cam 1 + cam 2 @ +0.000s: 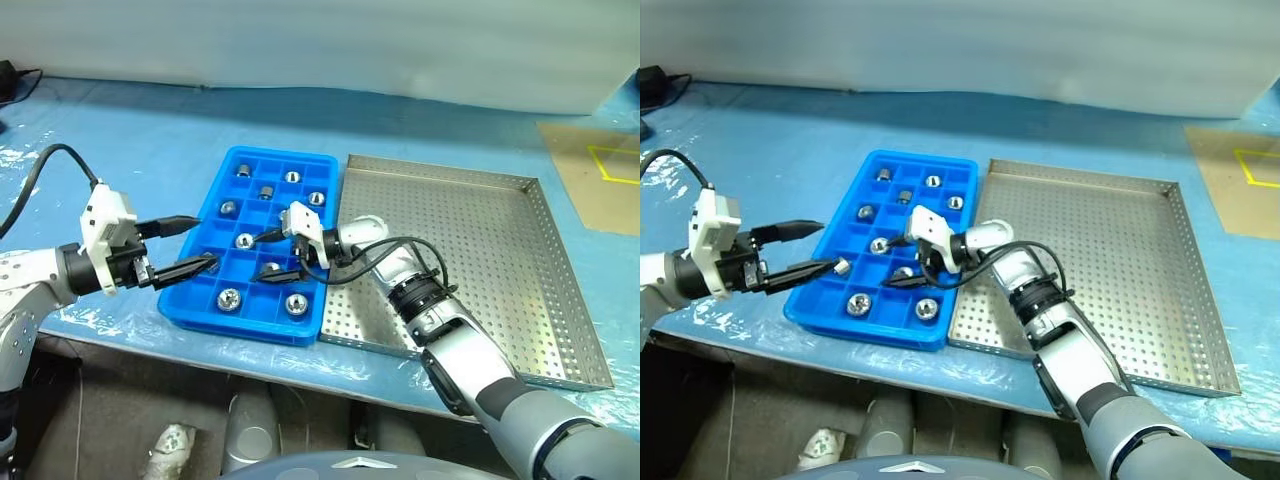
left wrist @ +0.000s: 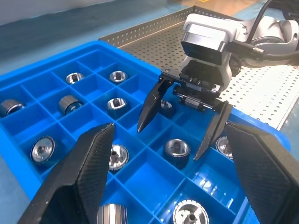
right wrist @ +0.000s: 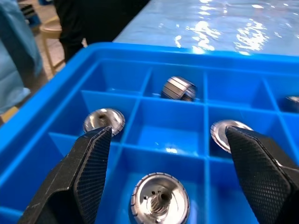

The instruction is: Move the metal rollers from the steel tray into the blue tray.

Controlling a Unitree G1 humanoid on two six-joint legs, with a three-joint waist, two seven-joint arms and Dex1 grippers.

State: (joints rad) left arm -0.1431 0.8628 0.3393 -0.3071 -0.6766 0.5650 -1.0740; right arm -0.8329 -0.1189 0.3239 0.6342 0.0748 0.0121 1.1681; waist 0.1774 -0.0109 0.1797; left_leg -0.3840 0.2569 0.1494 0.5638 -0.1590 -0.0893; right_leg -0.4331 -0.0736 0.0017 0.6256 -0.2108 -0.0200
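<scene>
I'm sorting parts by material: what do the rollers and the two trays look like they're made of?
The metal rollers look like polished steel: bright, mirror-like ends. The blue tray seems to be moulded plastic, glossy with thin compartment walls. The steel tray looks like matte grey sheet metal, perforated with small holes; the exact alloy can't be told.

Shiny metal rollers (image 1: 229,298) sit scattered in separate compartments of the bright blue tray (image 1: 236,157), mostly hole-up. Just beside it, rims nearly touching, the perforated steel tray (image 1: 500,240) lies flat.
</scene>
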